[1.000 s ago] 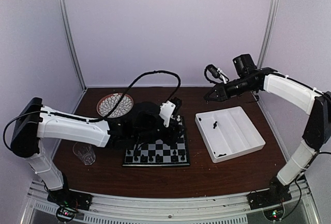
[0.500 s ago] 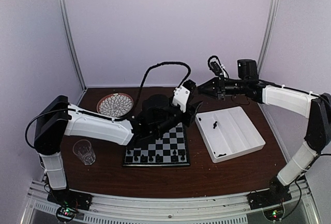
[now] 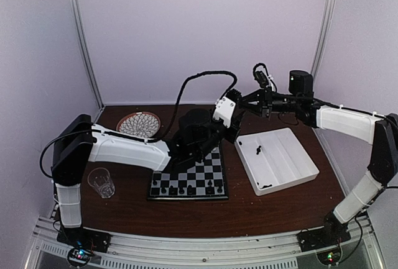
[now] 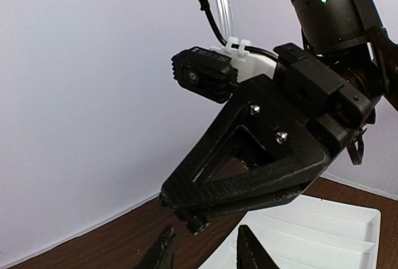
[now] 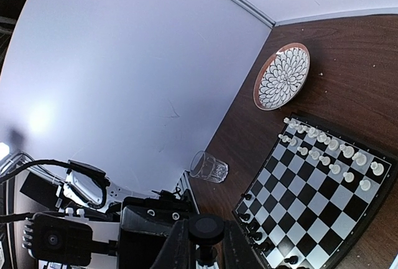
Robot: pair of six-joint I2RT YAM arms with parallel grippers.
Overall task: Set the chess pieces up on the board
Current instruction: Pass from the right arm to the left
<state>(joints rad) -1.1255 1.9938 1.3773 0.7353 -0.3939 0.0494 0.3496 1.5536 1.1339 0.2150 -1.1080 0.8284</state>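
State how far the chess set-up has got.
Done: white pieces line two rows of the board; black pieces stand along its near edge. In hand: right gripper pinches a dark piece close to the open left gripper. Left: a few more pieces lie in the tray.

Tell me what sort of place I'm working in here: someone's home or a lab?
Most likely a lab test cell, not a home: bare pale wall panels framed by aluminium posts, a metal base rail along the table edge, and staged props: chessboard, white tray, patterned plate.
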